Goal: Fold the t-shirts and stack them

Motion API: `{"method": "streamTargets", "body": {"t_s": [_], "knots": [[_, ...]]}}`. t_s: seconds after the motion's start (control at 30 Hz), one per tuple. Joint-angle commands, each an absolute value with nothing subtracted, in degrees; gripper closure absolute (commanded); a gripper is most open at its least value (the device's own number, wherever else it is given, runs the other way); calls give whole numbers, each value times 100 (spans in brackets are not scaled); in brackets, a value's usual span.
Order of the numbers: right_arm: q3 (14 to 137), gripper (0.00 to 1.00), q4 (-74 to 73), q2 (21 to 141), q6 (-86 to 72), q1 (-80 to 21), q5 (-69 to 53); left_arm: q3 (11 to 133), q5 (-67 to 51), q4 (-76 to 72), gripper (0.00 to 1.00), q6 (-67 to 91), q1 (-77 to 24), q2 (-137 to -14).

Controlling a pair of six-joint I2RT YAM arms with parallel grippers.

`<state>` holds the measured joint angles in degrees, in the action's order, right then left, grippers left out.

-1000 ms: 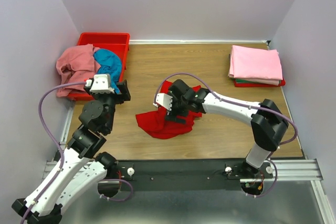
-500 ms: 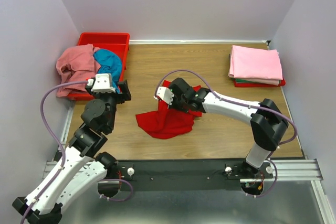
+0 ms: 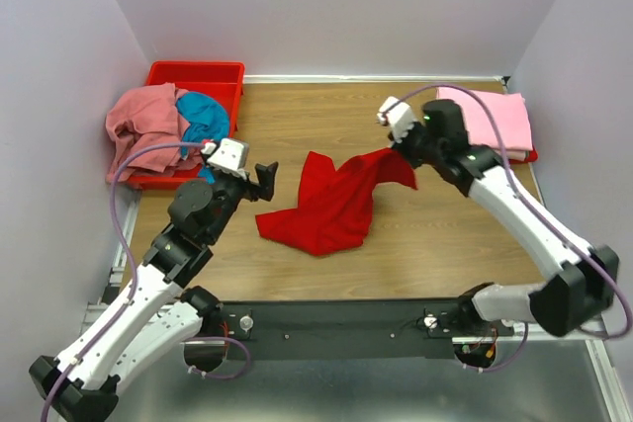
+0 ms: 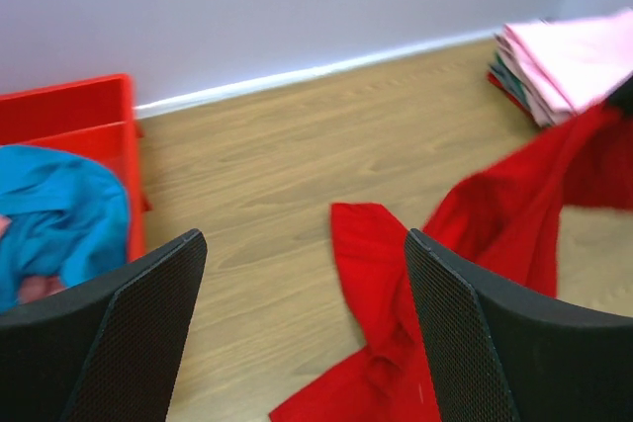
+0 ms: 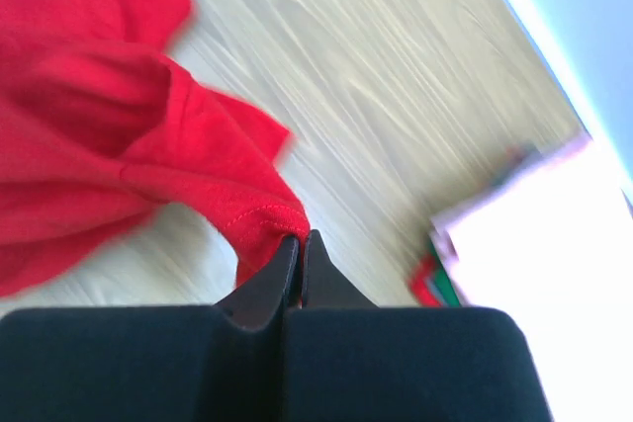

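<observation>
A bright red t-shirt (image 3: 326,210) lies crumpled mid-table, one edge stretched up and to the right. My right gripper (image 3: 401,150) is shut on that edge; in the right wrist view its fingertips (image 5: 300,236) pinch the stitched hem of the red t-shirt (image 5: 99,145). My left gripper (image 3: 259,177) stands open just left of the shirt, nothing between its fingers (image 4: 465,313), with the red t-shirt (image 4: 396,284) on the wood below. A folded stack with a light pink t-shirt (image 3: 482,121) on top sits at the back right.
A rigid red bin (image 3: 198,76) stands at the back left, with a salmon pink t-shirt (image 3: 143,126) and a teal t-shirt (image 3: 203,116) spilling from it. Walls close in the table on three sides. The folded stack (image 4: 569,61) lies near the right wall.
My right gripper shut on the red t-shirt's hem and pulled it up and right towards the folded stack. My left gripper swung right, nearer the shirt, still open.
</observation>
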<state>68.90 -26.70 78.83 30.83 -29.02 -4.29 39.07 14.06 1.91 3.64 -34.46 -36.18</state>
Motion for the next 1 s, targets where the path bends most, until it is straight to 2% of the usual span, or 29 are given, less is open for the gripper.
{"method": "streamTargets", "body": {"t_s": [0.0, 0.2, 0.37, 0.67, 0.97], "knots": [[6136, 99, -2944, 7015, 3366, -2174, -976, 3920, 194, 35, 11, 333, -3410, -4042], [5046, 100, -2953, 5916, 3560, -1451, -458, 4078, -342, 132, 12, 457, -3419, -4842], [4387, 100, -3207, 5214, 3647, -1310, -483, 4113, -650, 193, 13, 588, -3410, -5307], [4219, 100, -3753, 4808, 3569, -1283, -782, 4201, -1537, 360, 14, 817, -3550, -6370], [4368, 100, -3753, 4904, 3463, -1248, -1011, 4842, -1635, 877, 14, 151, -3753, -7688]]}}
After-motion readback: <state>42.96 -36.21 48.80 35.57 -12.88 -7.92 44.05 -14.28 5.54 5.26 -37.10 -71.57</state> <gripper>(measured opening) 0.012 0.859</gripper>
